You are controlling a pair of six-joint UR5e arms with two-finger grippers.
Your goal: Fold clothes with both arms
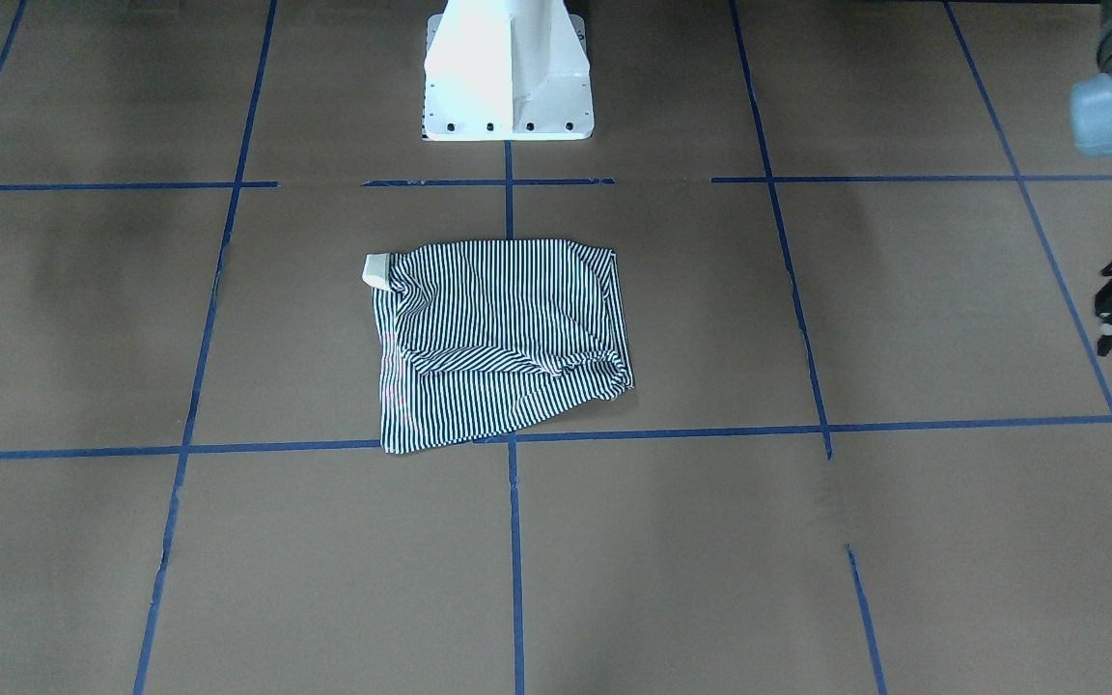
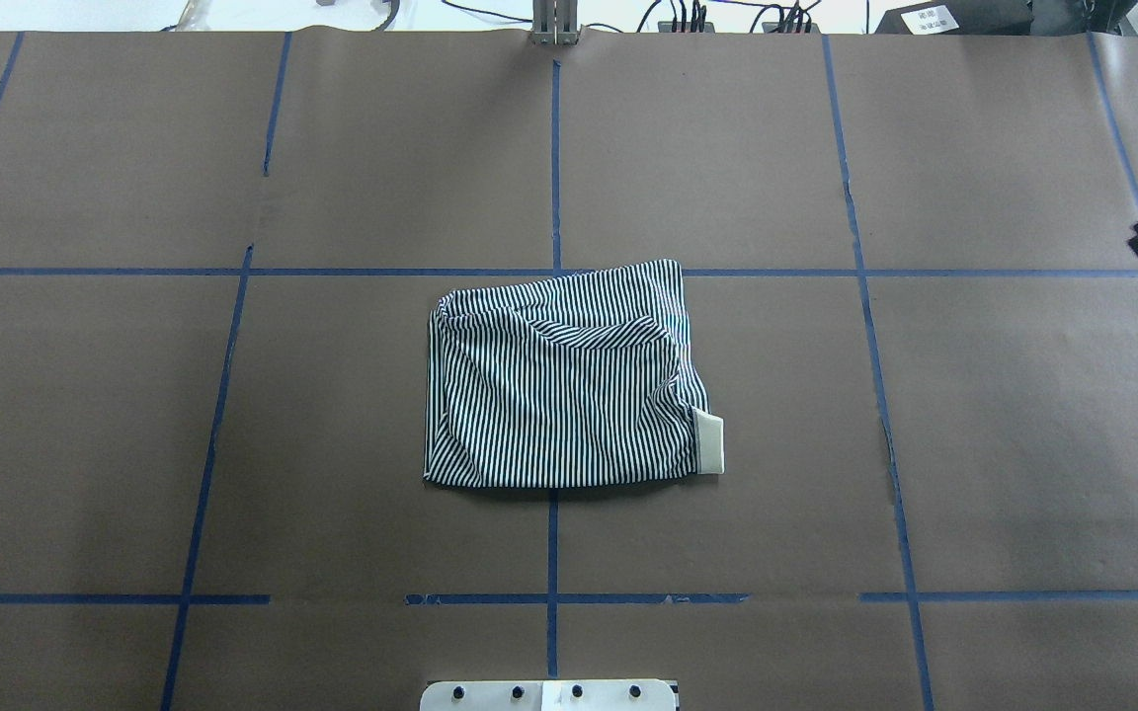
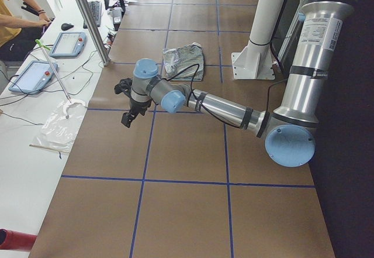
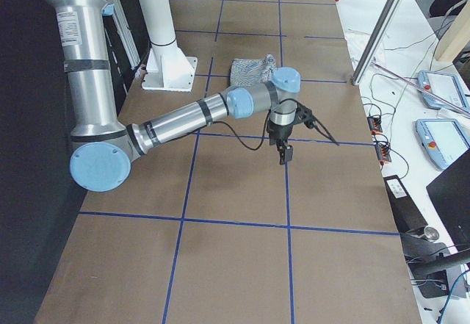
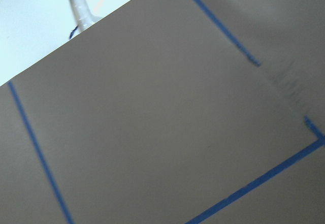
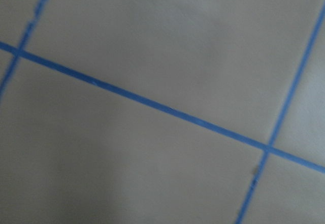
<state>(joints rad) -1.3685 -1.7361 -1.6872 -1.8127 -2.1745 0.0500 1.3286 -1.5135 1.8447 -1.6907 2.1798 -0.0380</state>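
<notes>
Brown table [image 2: 233, 444], striped polo shirt [image 2: 554, 395] folded rectangular, rumpled, cream collar [image 2: 709, 444] protruding

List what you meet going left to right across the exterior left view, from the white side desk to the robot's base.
Grey touchscreen pendant → left gripper → striped polo shirt → white pedestal base

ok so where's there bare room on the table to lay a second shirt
The far row beyond the blue tape line past the polo shirt is bare across the table. Both sides of the shirt are free too. Crowded: the centre, shirt to white base, and both table ends, where the left arm and right arm hang over.
</notes>
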